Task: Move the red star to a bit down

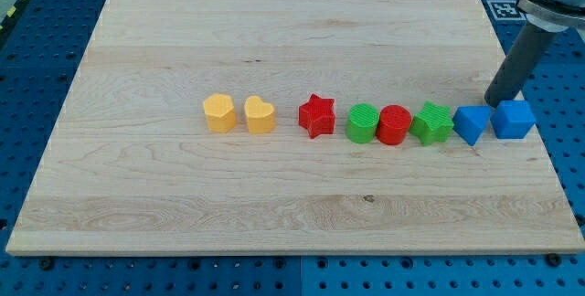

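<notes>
The red star [317, 115] lies near the middle of the wooden board [183, 40], in a row of blocks. My tip [492, 104] is at the view's right, far from the star. It stands just above the gap between the blue triangular block [471, 123] and the blue cube [513, 119], close to both.
Left of the star are a yellow hexagon [218, 112] and a yellow heart [260, 115]. Right of it are a green cylinder [363, 123], a red cylinder [394, 124] and a green star [432, 121]. The board's right edge is near the blue cube.
</notes>
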Controlling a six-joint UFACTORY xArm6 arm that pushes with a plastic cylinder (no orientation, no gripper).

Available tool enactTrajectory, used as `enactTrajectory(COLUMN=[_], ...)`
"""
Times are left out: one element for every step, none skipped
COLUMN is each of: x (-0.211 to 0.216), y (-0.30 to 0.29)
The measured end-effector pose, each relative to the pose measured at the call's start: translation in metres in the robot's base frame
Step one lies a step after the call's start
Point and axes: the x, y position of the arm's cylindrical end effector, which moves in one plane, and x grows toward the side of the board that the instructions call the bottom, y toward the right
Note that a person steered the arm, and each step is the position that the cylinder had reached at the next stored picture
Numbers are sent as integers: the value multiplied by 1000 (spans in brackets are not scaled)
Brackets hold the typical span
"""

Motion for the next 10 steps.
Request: enactTrajectory(x=[0, 2, 7, 8, -13, -37, -47, -46, -40, -39], y=[-6, -6, -6, -6, -9, -47, -127, -211, -258, -258])
